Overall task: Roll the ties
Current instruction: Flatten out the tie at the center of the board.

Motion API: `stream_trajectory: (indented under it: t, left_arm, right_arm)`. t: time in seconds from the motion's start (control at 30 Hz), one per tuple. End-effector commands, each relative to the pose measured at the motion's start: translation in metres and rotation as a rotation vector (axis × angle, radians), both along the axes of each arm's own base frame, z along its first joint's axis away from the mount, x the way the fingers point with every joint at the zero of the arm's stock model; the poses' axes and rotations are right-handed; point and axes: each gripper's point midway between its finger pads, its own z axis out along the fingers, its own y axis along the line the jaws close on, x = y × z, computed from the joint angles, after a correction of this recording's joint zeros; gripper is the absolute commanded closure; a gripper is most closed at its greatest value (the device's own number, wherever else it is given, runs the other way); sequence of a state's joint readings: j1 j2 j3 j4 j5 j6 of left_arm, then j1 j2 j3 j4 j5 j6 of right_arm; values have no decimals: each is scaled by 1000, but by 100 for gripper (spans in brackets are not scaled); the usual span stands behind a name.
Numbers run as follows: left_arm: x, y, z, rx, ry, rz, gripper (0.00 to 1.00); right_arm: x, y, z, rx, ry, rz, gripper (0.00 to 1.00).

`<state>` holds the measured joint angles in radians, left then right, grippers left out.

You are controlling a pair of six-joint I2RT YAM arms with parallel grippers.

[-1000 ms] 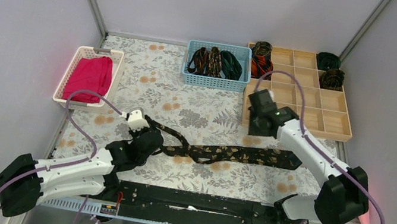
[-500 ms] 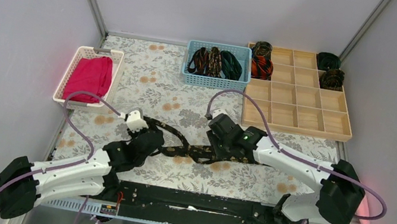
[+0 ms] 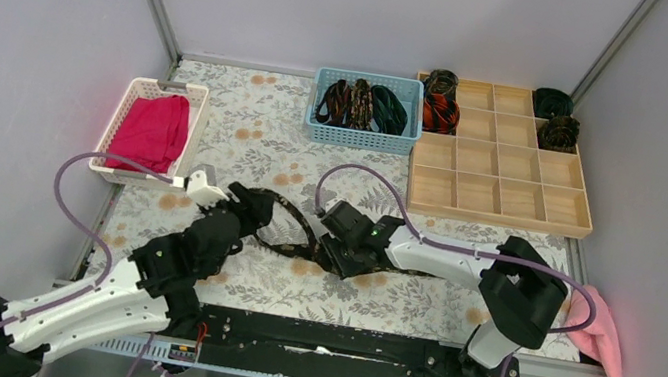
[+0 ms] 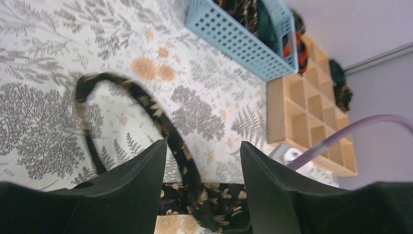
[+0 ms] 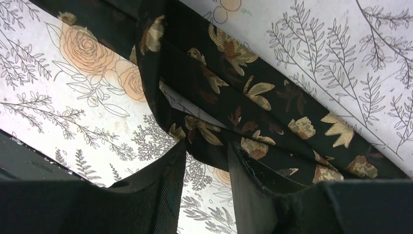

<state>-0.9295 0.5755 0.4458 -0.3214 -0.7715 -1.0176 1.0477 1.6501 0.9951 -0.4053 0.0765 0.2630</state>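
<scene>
A black tie with gold-brown flecks point(image 3: 296, 262) lies on the floral cloth, its narrow end looped and its wide part folded over. My left gripper point(image 3: 257, 203) is open and empty, hovering over the narrow loop point(image 4: 160, 122); the strip runs on the cloth below the gap between its fingers point(image 4: 203, 146). My right gripper point(image 3: 330, 254) is open at the tie's middle, and a fold of the tie point(image 5: 243, 122) sits right at its fingertips point(image 5: 206, 146). Rolled ties point(image 3: 439, 112) sit in the wooden organizer point(image 3: 501, 197). Loose ties point(image 3: 363, 104) fill the blue basket point(image 3: 360, 138).
A white basket point(image 3: 109, 153) at the left holds a magenta folded cloth point(image 3: 153, 128). A pink towel point(image 3: 599, 330) lies at the right table edge. The black rail point(image 3: 326, 341) runs along the near edge. Purple cables arch over both wrists.
My right arm swung from the organizer leftward down onto the tie's middle. The tie's wide part still lies stretched out to the right. My left gripper moved up.
</scene>
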Motion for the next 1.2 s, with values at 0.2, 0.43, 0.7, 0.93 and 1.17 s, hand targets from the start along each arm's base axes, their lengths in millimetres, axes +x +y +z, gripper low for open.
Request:
stream_trajectory:
  t: [0.2,0.43,0.7,0.93,1.17]
  left_arm:
    - [-6,28,19,42,-46,59,36]
    - [-6,32,20,58,-53,67,36]
    - [-8,33,16,69,-48,60,36]
    - [-8,32,16,72,-49,56,36]
    - [-7,31,16,74,-56,50,36]
  right_arm:
    - [2,35,15,100,-32,75,54]
    - [-1,45,11,106,-33,91,54]
    - [26,38,7,35,-167,25,85]
    - [41,39,39,47,-260,-4,90]
    - [63,30,39,-39,-363,-43,91]
